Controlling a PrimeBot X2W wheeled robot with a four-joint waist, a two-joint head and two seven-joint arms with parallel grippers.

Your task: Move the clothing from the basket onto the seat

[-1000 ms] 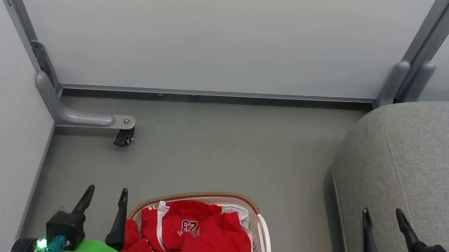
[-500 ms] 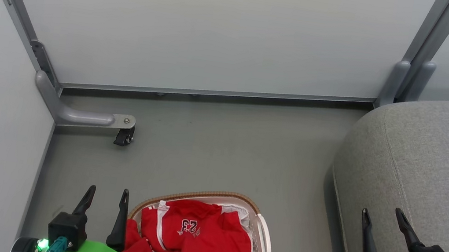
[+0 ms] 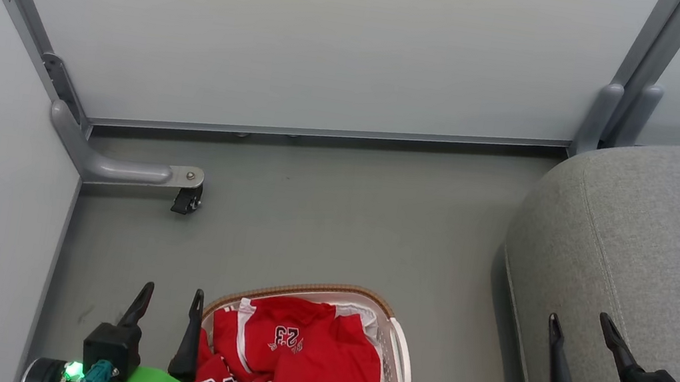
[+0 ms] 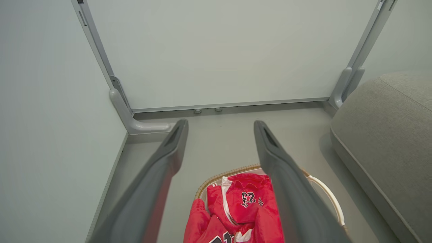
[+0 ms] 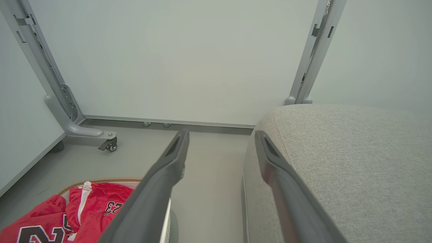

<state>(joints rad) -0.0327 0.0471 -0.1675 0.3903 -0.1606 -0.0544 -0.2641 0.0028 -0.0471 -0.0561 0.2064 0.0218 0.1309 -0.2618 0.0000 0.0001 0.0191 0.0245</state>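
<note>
Red clothing (image 3: 294, 359) with white trim and black-and-white numbers lies heaped in the oval white basket (image 3: 397, 361) with its brown woven rim, on the floor at the bottom centre. The same clothing (image 4: 243, 209) and basket (image 4: 324, 192) appear in the left wrist view, and the clothing (image 5: 81, 212) again in the right wrist view. The grey seat (image 3: 661, 252) fills the right side. My left gripper (image 3: 171, 300) stands open by the basket's left rim, empty. My right gripper (image 3: 577, 327) stands open over the seat's near edge, empty.
Pale partition panels (image 3: 309, 38) close off the back and left. A grey metal foot with a black caster (image 3: 186, 198) juts onto the floor at the back left. Bare grey floor (image 3: 342, 218) lies between the basket, the panels and the seat.
The head view has shifted slightly, so the scene sits a little higher. My left gripper has edged right, closer to the basket's rim. The right gripper stays put.
</note>
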